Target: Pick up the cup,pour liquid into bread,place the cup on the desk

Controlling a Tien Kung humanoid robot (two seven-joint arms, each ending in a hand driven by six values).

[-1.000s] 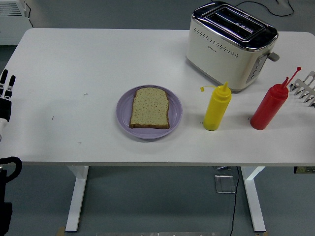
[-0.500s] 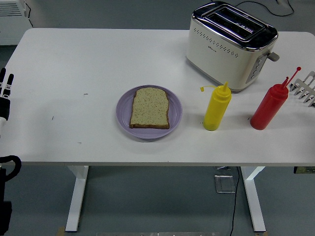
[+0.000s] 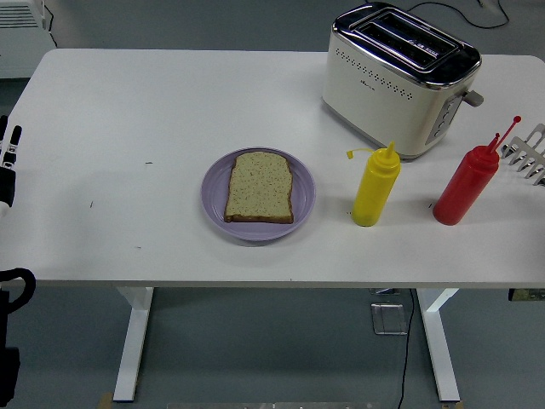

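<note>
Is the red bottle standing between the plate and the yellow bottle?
No. The yellow bottle stands between the plate and the red bottle, which is farthest right.

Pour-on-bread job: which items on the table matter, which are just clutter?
Job items:
- bread slice on the purple plate
- yellow squeeze bottle and red squeeze bottle; no cup shows, so one likely stands in for it

Lying about:
- grey slotted metal object, nearest the red bottle
- toaster
- left hand, at the table's left edge
</note>
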